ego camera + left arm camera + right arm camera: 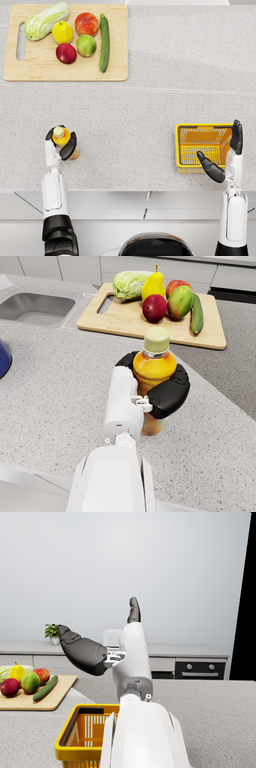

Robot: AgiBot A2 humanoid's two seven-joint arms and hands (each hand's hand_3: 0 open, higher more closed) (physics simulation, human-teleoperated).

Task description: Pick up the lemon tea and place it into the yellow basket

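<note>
Right now I have my left hand (150,387) wrapped around the orange lemon tea bottle with its pale cap (154,368), dark fingers (169,396) closed on its body while it stands upright on the speckled grey stone counter (140,105), near the front edge on the left. Over on the right, my right hand (226,154) hangs above the yellow wire basket (186,145) with fingers spread and nothing in it; the thumb reaches over the basket's near side. Bottle and basket sit well apart. At the far left I see the pale wooden cutting board (115,55) loaded with a cabbage (46,20), a yellow pear (62,33), apples and a long green cucumber (104,42).
</note>
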